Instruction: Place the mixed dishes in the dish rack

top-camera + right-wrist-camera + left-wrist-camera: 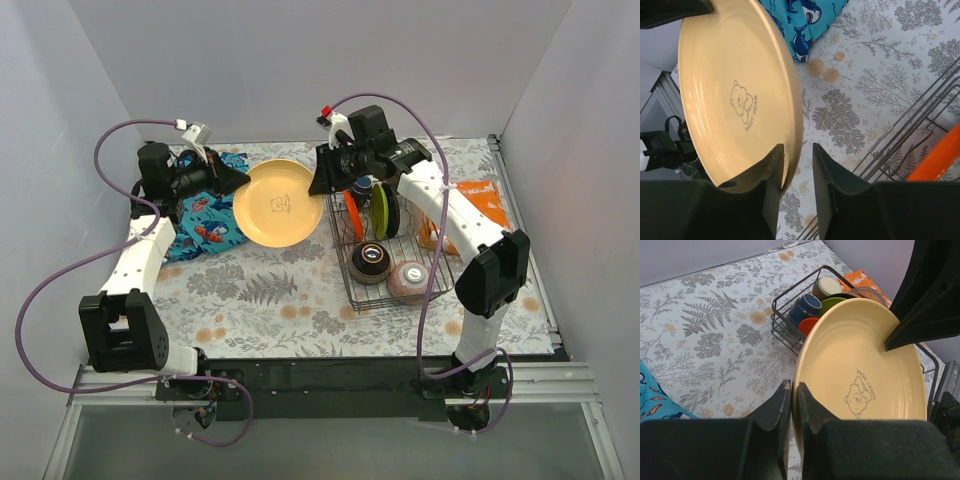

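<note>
A yellow-orange plate [280, 205] with a bear print is held face up above the table, left of the dish rack [400, 245]. My left gripper [238, 180] is shut on its left rim [791, 386]. My right gripper [318, 183] is open, its jaws straddling the plate's right rim [797, 147], one finger against the face and a gap on the other side. In the rack stand a red-orange plate [355, 215], a green plate [380, 208] and a dark blue mug [362, 187], with a dark bowl [370, 262] and a pink bowl [408, 280] in front.
A blue patterned cloth [205, 215] lies at the back left under the left arm. An orange crinkly bag [485, 205] lies right of the rack. A beige cup [826, 287] sits at the rack's far end. White walls enclose the table.
</note>
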You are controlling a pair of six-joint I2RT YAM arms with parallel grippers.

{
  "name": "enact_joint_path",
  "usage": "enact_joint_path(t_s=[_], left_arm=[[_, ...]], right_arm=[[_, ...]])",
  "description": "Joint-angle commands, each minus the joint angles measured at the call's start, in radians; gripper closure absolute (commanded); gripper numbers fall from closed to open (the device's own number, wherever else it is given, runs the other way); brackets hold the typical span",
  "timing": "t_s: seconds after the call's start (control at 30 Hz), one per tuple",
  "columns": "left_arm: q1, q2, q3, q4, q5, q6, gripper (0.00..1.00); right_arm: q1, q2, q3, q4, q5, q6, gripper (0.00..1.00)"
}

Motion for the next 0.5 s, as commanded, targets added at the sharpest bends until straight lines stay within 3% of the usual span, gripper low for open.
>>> enact_joint_path(t_s=[0.0, 0.03, 0.07, 0.13, 0.17, 0.2, 0.23, 0.27, 0.33, 0.37, 0.43, 0.47], left_arm=[[-0.018, -0.034, -0.019, 0.033, 0.022, -0.052, 1.0], [-0.024, -0.031, -0.024, 0.031, 0.013, -0.055, 1.0], [-0.026, -0.028, -0.027, 0.059, 0.002, -0.065, 1.0], [-0.035, -0.028, -0.036, 0.062, -0.082, -0.078, 0.76], [-0.037, -0.032, -0.038, 0.064, -0.131, -0.105, 0.65], [-0.038, -0.034, -0.038, 0.062, -0.18, -0.114, 0.46], [-0.037, -0.037, -0.026, 0.053, -0.299, -0.125, 0.42], [-0.037, -0.037, -0.013, 0.044, -0.343, -0.127, 0.4], [-0.037, -0.038, 0.019, 0.006, -0.468, -0.113, 0.36], [-0.037, -0.043, 0.034, 0.004, -0.517, -0.113, 0.34], [-0.035, -0.061, 0.036, 0.007, -0.585, -0.11, 0.33], [-0.037, -0.066, 0.03, 0.01, -0.626, -0.114, 0.33]], right_arm=[[0.031, 0.021, 0.073, 0.043, -0.037, -0.015, 0.79], [0.052, 0.023, 0.077, 0.04, -0.017, -0.024, 0.93], [0.063, 0.02, 0.086, 0.036, 0.053, -0.026, 0.99], [0.094, 0.012, 0.094, 0.025, 0.121, -0.029, 0.99], [0.105, 0.006, 0.097, 0.023, 0.229, -0.033, 0.99], [0.118, -0.008, 0.102, 0.017, 0.306, -0.051, 0.99], [0.147, -0.017, 0.103, 0.014, 0.389, -0.059, 0.99], [0.164, -0.026, 0.102, 0.014, 0.593, -0.07, 0.99], [0.213, -0.051, 0.088, 0.022, 0.784, -0.108, 0.99], [0.227, -0.058, 0.079, 0.037, 0.931, -0.124, 0.99], [0.269, -0.087, 0.03, 0.055, 1.061, -0.136, 0.99], [0.287, -0.095, 0.005, 0.083, 1.219, -0.131, 0.99]])
